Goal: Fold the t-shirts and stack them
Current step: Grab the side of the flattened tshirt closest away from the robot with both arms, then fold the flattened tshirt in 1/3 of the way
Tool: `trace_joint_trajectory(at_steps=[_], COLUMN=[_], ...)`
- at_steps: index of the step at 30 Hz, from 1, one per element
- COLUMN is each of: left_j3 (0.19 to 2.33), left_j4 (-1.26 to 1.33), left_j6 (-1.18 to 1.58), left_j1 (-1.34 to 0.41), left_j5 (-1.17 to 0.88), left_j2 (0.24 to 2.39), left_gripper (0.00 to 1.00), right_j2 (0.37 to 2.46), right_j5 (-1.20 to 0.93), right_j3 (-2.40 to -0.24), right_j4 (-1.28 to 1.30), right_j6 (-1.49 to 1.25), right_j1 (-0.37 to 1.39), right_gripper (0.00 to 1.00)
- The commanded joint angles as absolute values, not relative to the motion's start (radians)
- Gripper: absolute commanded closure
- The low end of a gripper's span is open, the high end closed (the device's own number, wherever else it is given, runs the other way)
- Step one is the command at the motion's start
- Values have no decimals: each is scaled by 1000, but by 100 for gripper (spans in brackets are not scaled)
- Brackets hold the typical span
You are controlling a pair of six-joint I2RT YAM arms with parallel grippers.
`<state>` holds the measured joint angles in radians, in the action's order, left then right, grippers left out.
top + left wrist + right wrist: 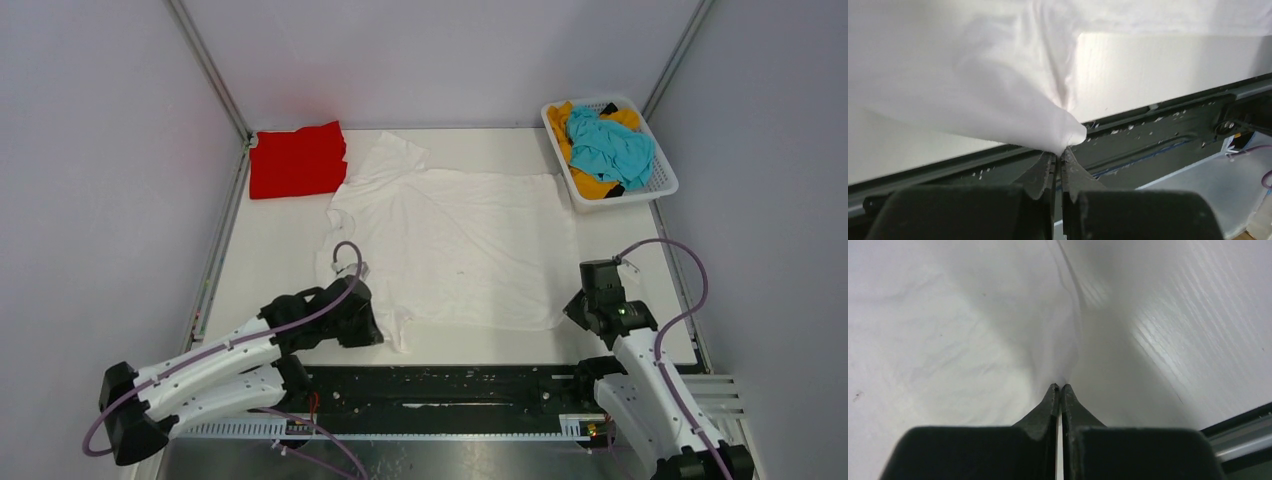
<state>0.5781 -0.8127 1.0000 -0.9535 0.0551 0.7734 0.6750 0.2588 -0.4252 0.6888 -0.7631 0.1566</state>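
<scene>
Top view. A large, white, short-sleeved cloth t-shirt (460, 240) lies spread flat over the middle of the pale counter (270, 250), its collar toward the left of the frame and one sleeve reaching the upper centre. A bright red cloth t-shirt (297, 160), folded into a rough rectangle, sits in the upper left corner of the counter, just beside the white t-shirt's sleeve. At the upper right stands a white slotted plastic basket (660, 187), and in it a crumpled teal t-shirt (610, 148) rests on top of an orange-yellow t-shirt (592, 188). Both arms rise from the bottom of the frame, the left one meeting the white t-shirt at its lower left corner and the right one at its lower right corner.

Left wrist view. The left claw (1060, 152) is pinched closed on a corner of the white t-shirt (998, 90). The cloth is drawn to a point at the fingertips (1044, 167) and lifted off the counter (the rest of the garment hangs back toward the top of the frame). A dark rail (1158, 135) crosses behind the claw.

Right wrist view. The right claw (1058, 387) is likewise closed with its jaws together, gripping the white t-shirt (948, 340) where a raised crease in the fabric runs from the top centre of the frame down to the fingertips (1050, 405). Bare counter (1198, 340) shows at the right of the frame.
</scene>
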Motion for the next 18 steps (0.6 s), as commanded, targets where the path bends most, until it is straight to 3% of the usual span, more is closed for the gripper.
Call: trace_joint_trajectory(at_steps=[1, 11, 18], left_j3=[690, 811, 958], left_j4=[-634, -446, -411], left_j6=[879, 697, 604], left_j1=[-915, -604, -483], left_j5=[126, 131, 123], left_j2=[867, 999, 1150], left_gripper=[100, 100, 100], right_j2=[739, 945, 1099], right_j5=[202, 232, 283], right_j3=[-503, -672, -806], right_j4=[582, 523, 526], right_j6=[-699, -656, -639], right_j1=[156, 155, 151], right_gripper=[100, 100, 100])
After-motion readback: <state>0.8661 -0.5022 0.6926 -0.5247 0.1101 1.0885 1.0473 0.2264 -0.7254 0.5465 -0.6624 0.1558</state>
